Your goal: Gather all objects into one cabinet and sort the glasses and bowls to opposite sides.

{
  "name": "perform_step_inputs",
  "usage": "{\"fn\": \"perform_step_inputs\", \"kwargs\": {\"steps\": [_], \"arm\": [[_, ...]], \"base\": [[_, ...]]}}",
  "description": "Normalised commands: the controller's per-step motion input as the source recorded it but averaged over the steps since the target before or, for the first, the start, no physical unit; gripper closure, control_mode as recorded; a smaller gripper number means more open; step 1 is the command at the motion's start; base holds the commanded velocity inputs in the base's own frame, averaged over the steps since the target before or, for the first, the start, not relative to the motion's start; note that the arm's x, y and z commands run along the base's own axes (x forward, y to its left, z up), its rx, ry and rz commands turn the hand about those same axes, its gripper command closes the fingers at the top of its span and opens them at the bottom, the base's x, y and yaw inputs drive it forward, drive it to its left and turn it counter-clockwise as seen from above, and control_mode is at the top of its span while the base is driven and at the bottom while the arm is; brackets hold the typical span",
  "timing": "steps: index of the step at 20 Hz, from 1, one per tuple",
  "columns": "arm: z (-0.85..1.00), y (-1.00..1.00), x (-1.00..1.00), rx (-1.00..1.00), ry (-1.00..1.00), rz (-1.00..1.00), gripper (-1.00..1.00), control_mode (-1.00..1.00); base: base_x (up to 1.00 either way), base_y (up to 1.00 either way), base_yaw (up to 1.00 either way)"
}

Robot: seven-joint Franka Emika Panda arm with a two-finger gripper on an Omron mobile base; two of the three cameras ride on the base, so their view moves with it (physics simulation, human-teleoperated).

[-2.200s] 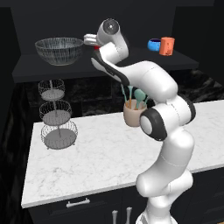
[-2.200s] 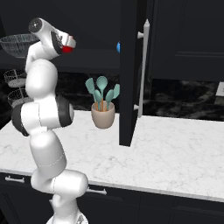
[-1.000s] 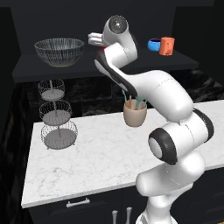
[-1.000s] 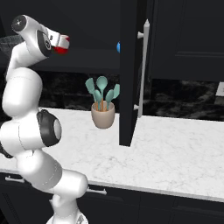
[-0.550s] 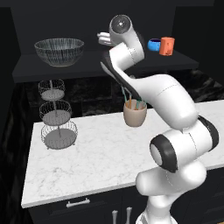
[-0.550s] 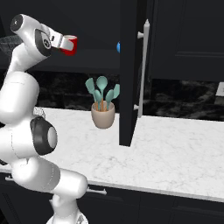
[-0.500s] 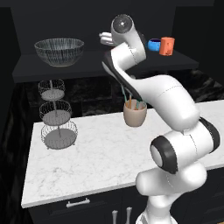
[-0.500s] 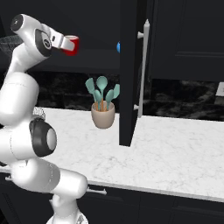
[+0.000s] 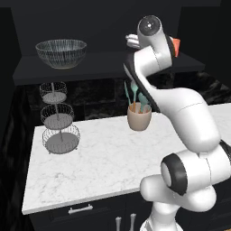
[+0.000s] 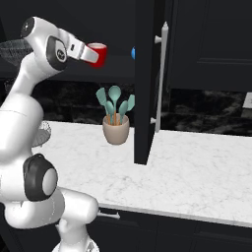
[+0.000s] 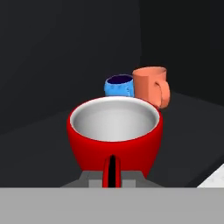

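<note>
Holding the red cup tight, the gripper has its jaws closed on the cup's handle. In the hand view the cup sits right in front of the gripper, at 12 o'clock from the finger tips, with its white inside facing up. The red handle shows at the bottom of the cup.

In the right base view the red cup is at 3 o'clock from the gripper, touching it, up high at the level of the cabinet shelf. The cup hangs in the air over the shelf, not resting on it.

Past the cup, at 12 o'clock in the hand view, the small blue bowl stands on the dark shelf. The orange mug stands just beside the bowl, at 3 o'clock from it, with its handle turned to the right. Both are well apart from the red cup.

In the left base view the big striped bowl sits on the shelf at 9 o'clock from the arm's top, far from the gripper. A bit of the orange mug peeks out at 3 o'clock from the arm.

The cabinet door stands open, with its pale bar handle.
</note>
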Motion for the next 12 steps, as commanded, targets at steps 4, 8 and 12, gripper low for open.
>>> {"fn": "perform_step_inputs", "kwargs": {"steps": [4, 8, 12], "arm": [[0.00, -0.66, -0.28, 0.00, 0.01, -0.14, 1.00, -1.00], [0.00, -0.55, -0.19, 0.00, 0.07, -0.17, 1.00, -1.00], [0.00, -0.34, -0.01, -0.01, 0.08, -0.17, 1.00, -1.00]], "base": [[0.00, 0.00, 0.00], [0.00, 0.00, 0.00], [0.00, 0.00, 0.00]]}}
